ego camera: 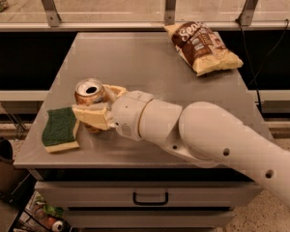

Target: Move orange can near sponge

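Note:
The orange can (89, 94) stands upright on the grey table (150, 62), near its front left, silver pull-tab top showing. My gripper (97, 105) is opening around the can, one pale finger (91, 117) across its front and the other behind it. The sponge (61, 128), green top and pale yellow base, lies flat just left of the can, its right edge touching or nearly touching the front finger. My white arm (198, 134) reaches in from the lower right.
A brown-and-yellow chip bag (202, 46) lies at the table's back right corner. A railing with metal posts (170, 4) runs behind the table. A drawer with a handle (150, 198) is under the table front. The table's left edge is close to the sponge.

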Action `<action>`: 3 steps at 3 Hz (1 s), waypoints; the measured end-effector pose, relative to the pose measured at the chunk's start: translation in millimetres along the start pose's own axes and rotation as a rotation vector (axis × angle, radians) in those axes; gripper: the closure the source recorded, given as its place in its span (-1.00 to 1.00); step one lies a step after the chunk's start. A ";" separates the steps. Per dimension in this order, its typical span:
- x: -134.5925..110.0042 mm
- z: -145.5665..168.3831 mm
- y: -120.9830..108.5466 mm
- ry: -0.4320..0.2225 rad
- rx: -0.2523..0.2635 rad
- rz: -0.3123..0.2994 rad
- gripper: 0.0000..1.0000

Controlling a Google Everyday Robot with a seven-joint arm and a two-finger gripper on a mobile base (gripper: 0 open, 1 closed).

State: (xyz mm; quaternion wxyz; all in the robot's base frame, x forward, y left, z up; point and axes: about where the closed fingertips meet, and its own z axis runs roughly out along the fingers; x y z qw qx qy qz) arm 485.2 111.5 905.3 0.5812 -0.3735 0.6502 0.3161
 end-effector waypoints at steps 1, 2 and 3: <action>-0.6 0.9 1.5 0.000 -0.003 -0.002 -0.71; -1.2 1.8 3.1 0.001 -0.005 -0.004 -1.00; -1.2 1.9 3.2 0.001 -0.006 -0.004 -1.00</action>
